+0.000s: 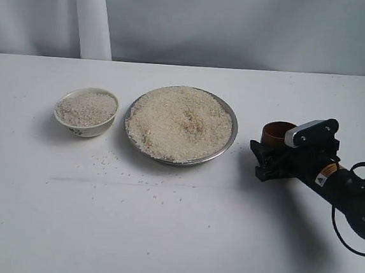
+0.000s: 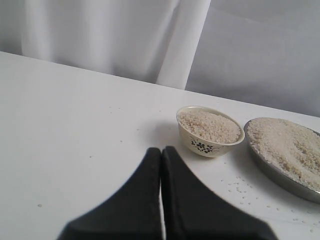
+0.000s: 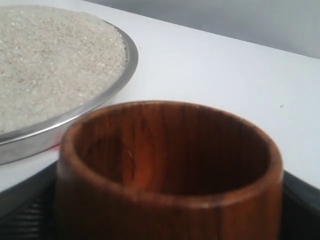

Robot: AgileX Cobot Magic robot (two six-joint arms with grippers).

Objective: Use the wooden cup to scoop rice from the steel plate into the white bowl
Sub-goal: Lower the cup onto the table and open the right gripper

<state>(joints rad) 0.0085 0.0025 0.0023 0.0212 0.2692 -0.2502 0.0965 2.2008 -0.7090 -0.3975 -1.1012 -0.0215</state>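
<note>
The steel plate (image 1: 232, 136) (image 2: 280, 177) (image 3: 30, 142) sits mid-table under a broad heap of rice (image 1: 181, 120) (image 2: 295, 145) (image 3: 50, 60). To its left stands the white bowl (image 1: 84, 128) (image 2: 202, 146), filled with rice to near the rim. Right of the plate, the wooden cup (image 1: 277, 132) (image 3: 170, 165) stands upright with nothing inside. My right gripper (image 1: 271, 159) (image 3: 165, 205) holds the cup, a black finger (image 3: 22, 210) on each side. The left gripper (image 2: 161, 151) is shut with nothing in it, short of the bowl, and is outside the exterior view.
Loose grains (image 1: 107, 160) (image 2: 240, 187) lie scattered on the white table in front of the bowl and plate. A white cloth backdrop with a vertical fold (image 1: 91, 13) closes the far edge. The right arm's black cable (image 1: 352, 244) loops near the right edge.
</note>
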